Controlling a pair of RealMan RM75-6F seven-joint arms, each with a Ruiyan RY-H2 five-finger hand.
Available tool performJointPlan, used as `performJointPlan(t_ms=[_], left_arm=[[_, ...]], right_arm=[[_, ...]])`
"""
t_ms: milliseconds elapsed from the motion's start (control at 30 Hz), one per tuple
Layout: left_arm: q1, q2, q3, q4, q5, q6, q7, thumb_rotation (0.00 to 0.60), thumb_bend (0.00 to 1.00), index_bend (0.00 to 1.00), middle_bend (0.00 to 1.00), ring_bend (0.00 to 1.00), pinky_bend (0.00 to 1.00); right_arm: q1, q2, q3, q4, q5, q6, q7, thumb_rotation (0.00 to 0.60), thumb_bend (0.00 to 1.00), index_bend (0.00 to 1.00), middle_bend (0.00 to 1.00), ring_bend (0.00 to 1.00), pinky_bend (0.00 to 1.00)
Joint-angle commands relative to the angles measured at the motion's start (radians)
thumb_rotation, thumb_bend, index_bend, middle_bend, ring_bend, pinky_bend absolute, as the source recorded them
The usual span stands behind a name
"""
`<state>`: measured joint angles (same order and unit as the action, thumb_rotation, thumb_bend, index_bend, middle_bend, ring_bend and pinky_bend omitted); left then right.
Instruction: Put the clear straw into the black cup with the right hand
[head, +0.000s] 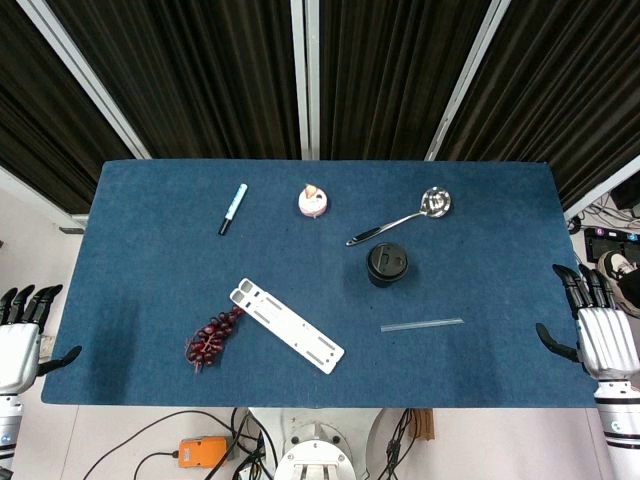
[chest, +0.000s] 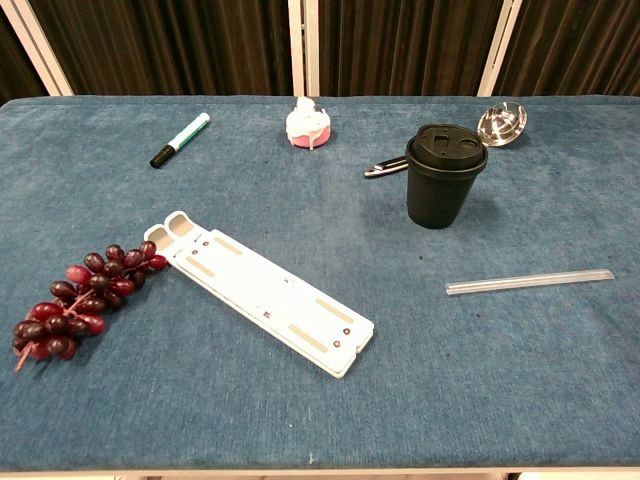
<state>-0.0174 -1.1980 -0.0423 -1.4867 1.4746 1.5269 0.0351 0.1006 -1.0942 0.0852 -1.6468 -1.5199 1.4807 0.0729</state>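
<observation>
We see our right hand (head: 603, 338) at the table's (head: 150, 300) right edge, fingers up and spread, holding nothing. The clear straw (head: 421, 325) lies flat to its left, well apart. The black cup (head: 386, 265) stands further that way, lid on, we think. Our left hand (head: 18, 335) waits open too.

Left hand (head: 20, 345) and right hand (head: 600, 335) seen only in head view, held apart, empty, fingers extended straight, thumbs angled inward. Hidden from chest view.
</observation>
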Motion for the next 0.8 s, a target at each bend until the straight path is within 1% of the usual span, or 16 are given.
performJointPlan(t_ms=[33, 200, 300, 433, 567, 667, 800], left_arm=[[-0.002, 0.001, -0.002, -0.002, -0.005, -0.004, 0.003, 0.6, 0.08, 0.13, 0.14, 0.07, 0.01], [-0.001, 0.003, -0.003, -0.009, -0.007, -0.001, 0.01, 0.6, 0.08, 0.13, 0.14, 0.07, 0.01], [0.001, 0.006, -0.002, -0.015, -0.005, 0.004, 0.013, 0.6, 0.08, 0.13, 0.14, 0.07, 0.01], [0.0, 0.005, 0.0, -0.018, 0.0, 0.007, 0.014, 0.6, 0.08, 0.13, 0.14, 0.07, 0.01], [-0.002, 0.0, 0.002, -0.013, 0.006, 0.006, 0.011, 0.6, 0.08, 0.13, 0.14, 0.07, 0.01], [0.002, -0.005, 0.003, -0.006, 0.005, 0.009, 0.004, 0.6, 0.08, 0.13, 0.14, 0.07, 0.01], [0.005, -0.009, 0.007, 0.005, 0.005, 0.01, -0.004, 0.6, 0.08, 0.13, 0.14, 0.07, 0.01]], right_arm=[[0.007, -0.005, 0.003, -0.002, -0.001, -0.005, -0.012, 0.6, 0.44, 0.13, 0.17, 0.0, 0.06], [0.017, -0.014, 0.0, 0.005, -0.013, -0.013, -0.023, 0.6, 0.44, 0.14, 0.17, 0.0, 0.09], [0.026, -0.024, -0.021, 0.006, -0.049, -0.026, -0.044, 0.6, 0.44, 0.17, 0.17, 0.0, 0.13], [0.061, -0.053, -0.063, 0.007, -0.112, -0.091, -0.076, 0.6, 0.44, 0.2, 0.17, 0.01, 0.16], [0.128, -0.107, -0.088, 0.025, -0.125, -0.224, -0.129, 0.6, 0.44, 0.24, 0.17, 0.02, 0.18], [0.171, -0.162, -0.08, 0.049, -0.099, -0.306, -0.217, 0.6, 0.44, 0.3, 0.17, 0.04, 0.22], [0.209, -0.247, -0.046, 0.102, -0.069, -0.336, -0.362, 0.6, 0.45, 0.4, 0.19, 0.09, 0.25]])
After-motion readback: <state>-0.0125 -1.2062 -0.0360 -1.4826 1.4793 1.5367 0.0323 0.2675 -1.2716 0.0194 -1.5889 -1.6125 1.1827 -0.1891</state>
